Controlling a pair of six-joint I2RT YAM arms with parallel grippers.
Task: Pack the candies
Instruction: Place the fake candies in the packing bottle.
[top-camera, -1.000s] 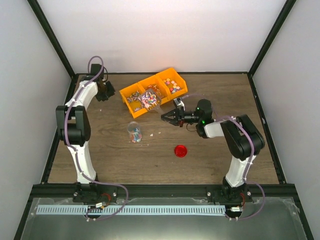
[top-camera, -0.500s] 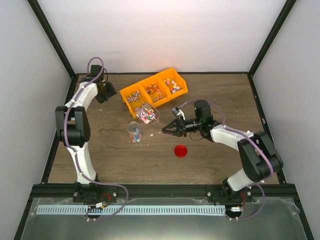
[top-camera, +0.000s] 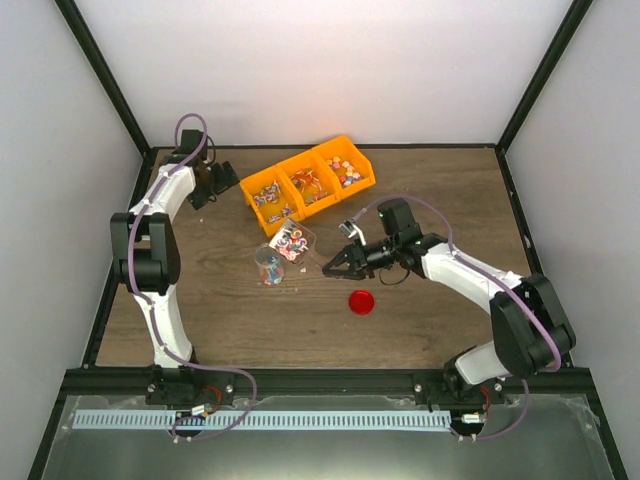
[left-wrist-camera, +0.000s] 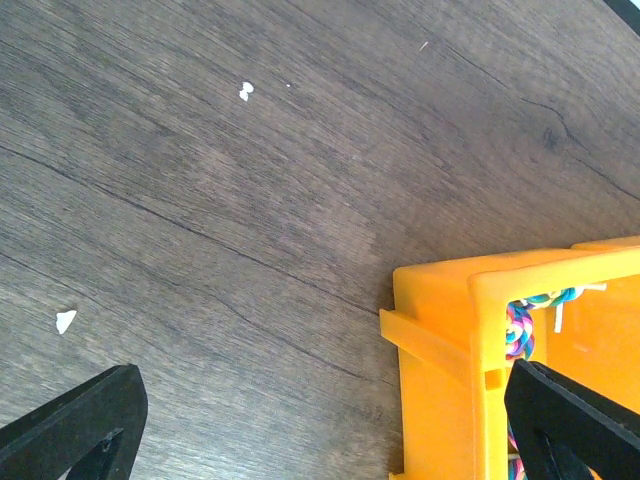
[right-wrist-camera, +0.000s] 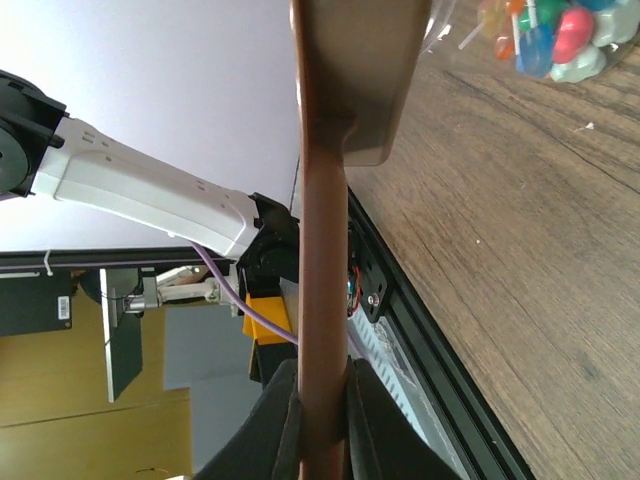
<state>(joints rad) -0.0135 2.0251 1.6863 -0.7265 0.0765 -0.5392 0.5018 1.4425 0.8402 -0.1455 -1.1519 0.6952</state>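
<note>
Status: mid-transfer, early in the run.

Your right gripper (top-camera: 335, 263) has its jaws clamped on the handle of a brown scoop (right-wrist-camera: 322, 250), which reaches toward the small clear jar (top-camera: 268, 266). A load of candies (top-camera: 292, 240) sits at the scoop's far end, just beside the jar on its far-right side. From the top view it looks not yet over the mouth. You cannot tell whether the load rests bare in the bowl or in clear wrapping.

The jar holds only a few coloured pieces at the bottom. The orange bins (top-camera: 308, 185), beyond the jar, hold plenty more. Pale crumbs (top-camera: 306, 268) lie on the table (top-camera: 420, 200) just right of the jar. The red lid (top-camera: 361, 301) lies off, well to the jar's near-right.

Your left gripper (left-wrist-camera: 320, 430) has its jaws wide apart and holds nothing. It is well away from the jar, at the bins' left end.

Left to do, by my reading: tip this load in, scoop more, then probably cap the jar.
</note>
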